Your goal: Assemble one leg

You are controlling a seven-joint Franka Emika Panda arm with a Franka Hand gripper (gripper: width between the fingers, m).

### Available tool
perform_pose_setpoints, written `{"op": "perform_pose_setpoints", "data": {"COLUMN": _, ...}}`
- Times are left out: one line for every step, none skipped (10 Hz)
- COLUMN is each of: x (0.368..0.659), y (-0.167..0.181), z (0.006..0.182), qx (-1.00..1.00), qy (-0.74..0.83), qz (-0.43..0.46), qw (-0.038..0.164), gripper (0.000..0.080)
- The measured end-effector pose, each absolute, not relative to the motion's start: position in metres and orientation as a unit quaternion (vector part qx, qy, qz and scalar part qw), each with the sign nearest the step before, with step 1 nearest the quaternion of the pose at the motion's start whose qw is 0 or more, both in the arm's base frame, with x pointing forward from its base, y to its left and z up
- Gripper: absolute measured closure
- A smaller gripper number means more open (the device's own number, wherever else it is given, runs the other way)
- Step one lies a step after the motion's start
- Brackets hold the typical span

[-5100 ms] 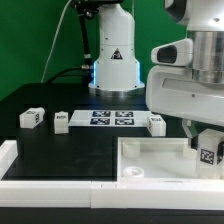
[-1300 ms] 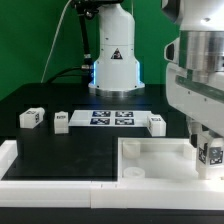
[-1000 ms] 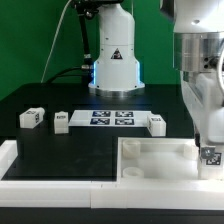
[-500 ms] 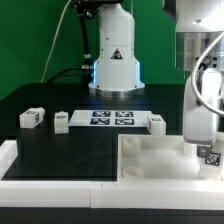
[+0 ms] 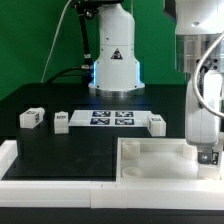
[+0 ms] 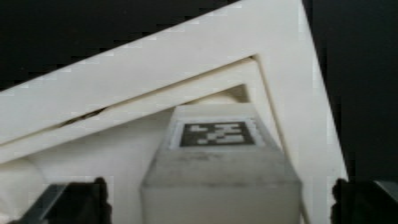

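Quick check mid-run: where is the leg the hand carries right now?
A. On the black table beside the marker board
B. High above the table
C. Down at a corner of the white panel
C: the leg sits in the white panel corner, between the hand fingers.

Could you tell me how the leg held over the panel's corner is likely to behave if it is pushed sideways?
The leg looks like rigid moulded plastic, so it probably won't flex. Its flat faces suggest sliding or tipping, not rolling. Close against the white panel corner walls, it likely has little room to shift.
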State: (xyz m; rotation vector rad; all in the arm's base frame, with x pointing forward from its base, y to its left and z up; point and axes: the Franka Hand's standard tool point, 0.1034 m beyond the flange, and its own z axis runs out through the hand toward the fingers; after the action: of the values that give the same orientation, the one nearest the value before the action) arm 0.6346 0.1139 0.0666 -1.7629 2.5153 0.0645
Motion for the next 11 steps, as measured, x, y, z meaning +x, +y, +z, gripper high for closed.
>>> {"op": "perform_pose_setpoints", "data": {"x": 0.6345, "y": 0.1139, "z": 0.0665, "qx": -0.574, "qy": 0.818, "qz": 0.021, "qw": 0.035, "gripper": 0.0156}}
{"op": "perform_pose_setpoints", "data": {"x": 0.6344, "y": 0.1139, "z": 0.0663, "qx": -0.574, "qy": 0.818, "qz": 0.021, "qw": 0.034, "gripper": 0.0156}}
{"op": "perform_pose_setpoints", "data": {"x": 0.6344, "y": 0.1138, "z": 0.0661, "qx": -0.574, "qy": 0.818, "qz": 0.021, "qw": 0.034, "gripper": 0.0151}}
{"op": "perform_pose_setpoints", "data": {"x": 0.6343, "y": 0.1138, "z": 0.0659, "qx": -0.576, "qy": 0.817, "qz": 0.021, "qw": 0.034, "gripper": 0.015}}
{"op": "perform_pose_setpoints", "data": {"x": 0.6342, "y": 0.1138, "z": 0.0658, "qx": -0.582, "qy": 0.812, "qz": 0.021, "qw": 0.034, "gripper": 0.015}}
{"op": "perform_pose_setpoints", "data": {"x": 0.6341, "y": 0.1142, "z": 0.0658, "qx": -0.584, "qy": 0.811, "qz": 0.021, "qw": 0.034, "gripper": 0.015}}
{"op": "perform_pose_setpoints", "data": {"x": 0.6343, "y": 0.1143, "z": 0.0663, "qx": -0.645, "qy": 0.763, "qz": 0.02, "qw": 0.035, "gripper": 0.015}}
{"op": "perform_pose_setpoints", "data": {"x": 0.6348, "y": 0.1143, "z": 0.0678, "qx": -0.701, "qy": 0.712, "qz": 0.02, "qw": 0.035, "gripper": 0.015}}
{"op": "perform_pose_setpoints", "data": {"x": 0.6361, "y": 0.1155, "z": 0.0696, "qx": -0.743, "qy": 0.668, "qz": 0.013, "qw": 0.039, "gripper": 0.015}}
{"op": "perform_pose_setpoints", "data": {"x": 0.6368, "y": 0.1159, "z": 0.0717, "qx": -0.8, "qy": 0.599, "qz": 0.009, "qw": 0.041, "gripper": 0.015}}
{"op": "perform_pose_setpoints", "data": {"x": 0.6375, "y": 0.1161, "z": 0.0732, "qx": -0.836, "qy": 0.547, "qz": 0.006, "qw": 0.043, "gripper": 0.015}}
